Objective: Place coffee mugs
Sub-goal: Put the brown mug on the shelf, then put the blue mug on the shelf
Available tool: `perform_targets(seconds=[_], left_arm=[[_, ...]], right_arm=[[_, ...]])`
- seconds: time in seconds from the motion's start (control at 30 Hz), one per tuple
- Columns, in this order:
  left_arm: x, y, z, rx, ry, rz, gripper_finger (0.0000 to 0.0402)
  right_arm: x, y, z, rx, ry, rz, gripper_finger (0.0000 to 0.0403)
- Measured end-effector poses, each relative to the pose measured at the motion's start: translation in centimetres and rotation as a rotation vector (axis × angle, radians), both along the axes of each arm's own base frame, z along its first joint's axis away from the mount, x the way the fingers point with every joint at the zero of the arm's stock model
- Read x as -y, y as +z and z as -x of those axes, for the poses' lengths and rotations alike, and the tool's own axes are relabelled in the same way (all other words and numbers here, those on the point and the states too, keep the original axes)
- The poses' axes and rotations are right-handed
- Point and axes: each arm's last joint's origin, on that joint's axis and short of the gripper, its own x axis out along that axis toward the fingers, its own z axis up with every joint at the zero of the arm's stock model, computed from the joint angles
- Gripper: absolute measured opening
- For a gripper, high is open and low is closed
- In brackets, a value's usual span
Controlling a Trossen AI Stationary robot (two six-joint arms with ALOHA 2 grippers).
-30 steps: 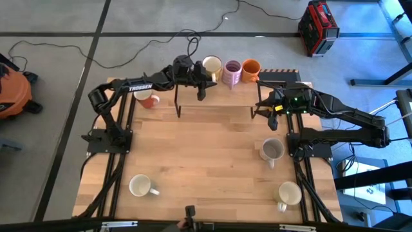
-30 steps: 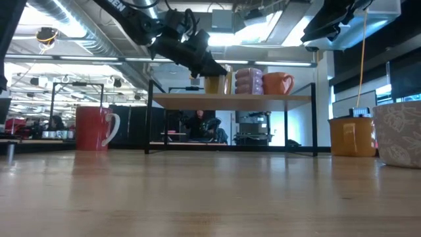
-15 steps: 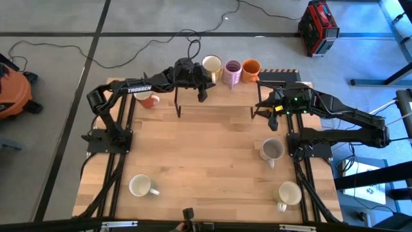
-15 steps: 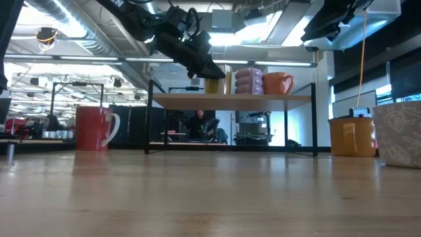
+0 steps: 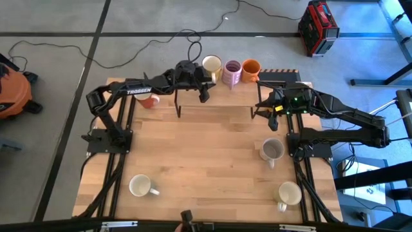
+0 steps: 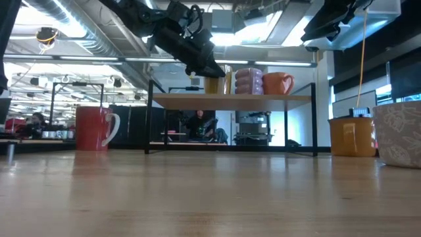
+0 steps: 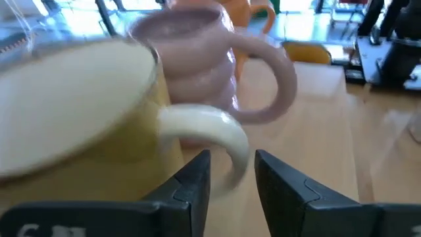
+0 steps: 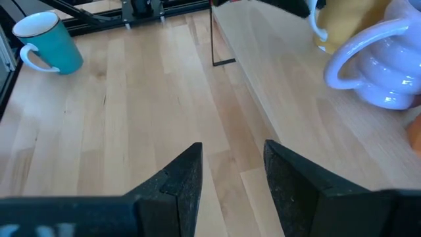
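I see my left end effector [image 7: 229,178] at the raised wooden shelf [image 5: 219,90], jaws parted around the yellow mug's [image 7: 85,125] glossy looped handle without gripping. The ribbed purple mug [image 7: 197,72] stands just beyond. My right end effector [image 8: 227,174] hovers open, empty, above the planked bench [image 8: 131,131].

shelf [image 5: 212,84]: mugs crowd right half | table [image 5: 206,161] middle: open

The left gripper [image 5: 205,95] is staying at the yellow mug [image 5: 211,66] on the raised shelf [image 5: 219,90], holding its place in the overhead view. Its fingers [image 7: 197,181] are parting around the mug's cream handle [image 7: 217,135], no longer clamped. In the low view, the left arm [image 6: 177,36] is holding its height.
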Motion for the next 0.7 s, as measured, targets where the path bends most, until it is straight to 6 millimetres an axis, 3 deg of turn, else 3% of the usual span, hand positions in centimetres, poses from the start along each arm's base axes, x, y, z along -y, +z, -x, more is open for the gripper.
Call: perform_targets(seconds=[0.5,0.7], left_arm=[[1.5,0.5,0.3,-0.051,0.055,0.039,0.012],[2.0,1.8,1.3,-0.074,0.083,-0.019,0.012]], right_arm=[[-0.1,0.0,0.0,0.003,0.018,-0.005,0.0152],[-0.1,0.0,0.0,0.005,0.027,-0.011,0.0152]])
